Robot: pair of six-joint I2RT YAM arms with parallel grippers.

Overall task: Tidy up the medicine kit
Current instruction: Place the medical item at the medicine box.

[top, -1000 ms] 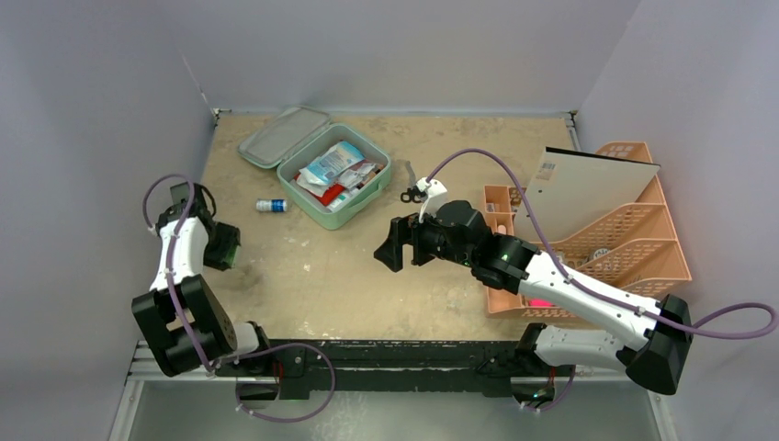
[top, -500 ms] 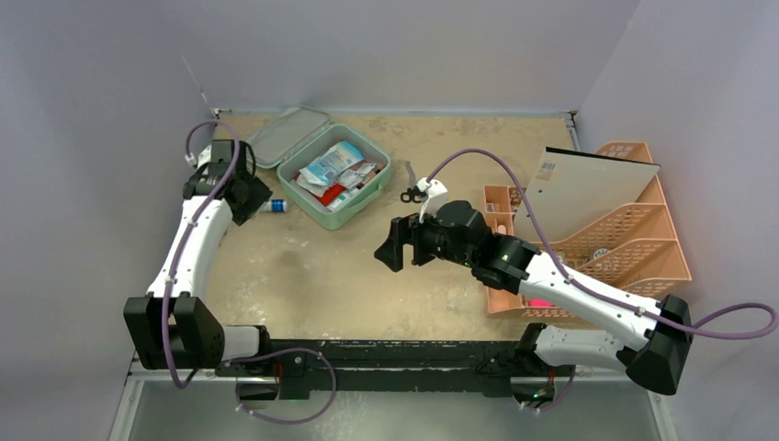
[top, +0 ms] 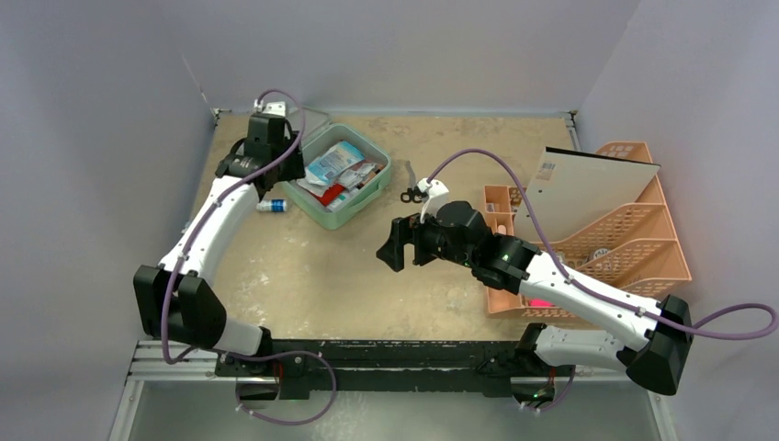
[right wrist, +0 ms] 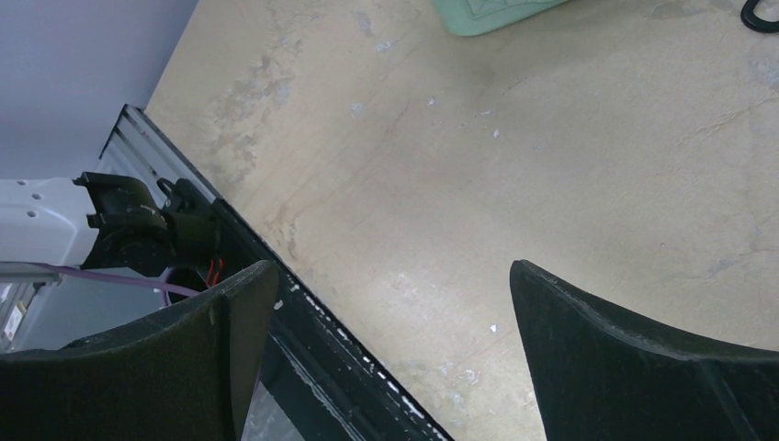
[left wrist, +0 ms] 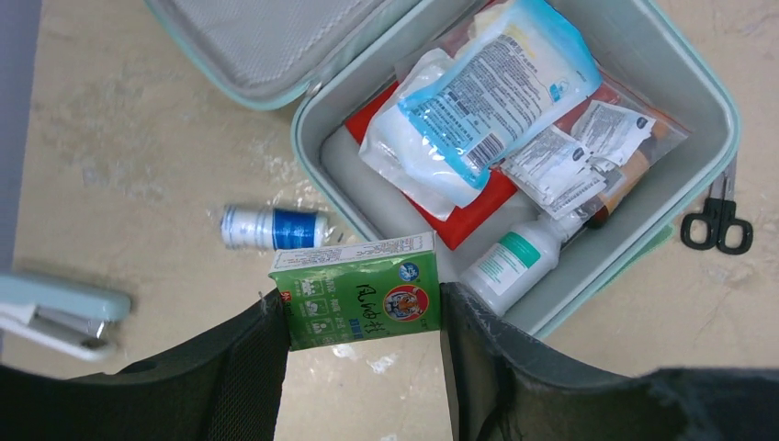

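The tan, scuffed table [top: 303,276] carries, among other things, the open kit [top: 366,204] at far left, a small blue-and-white bottle [top: 271,206] on its side just beside the kit's near-left wall, black scissors [top: 411,194] right of the kit, and a peach rack [top: 643,248] at the right edge

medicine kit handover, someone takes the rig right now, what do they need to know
Left tool: shut on a green box, held at the edge of the medicine kit, not in it.
Right tool: open, empty, over the table.
Kit: lid open; pouches and a white bottle inside.
Done: some items packed.
Left: put the box in; small blue bottle and scissors lie on the table beside the kit, probably go in too; then close the lid.
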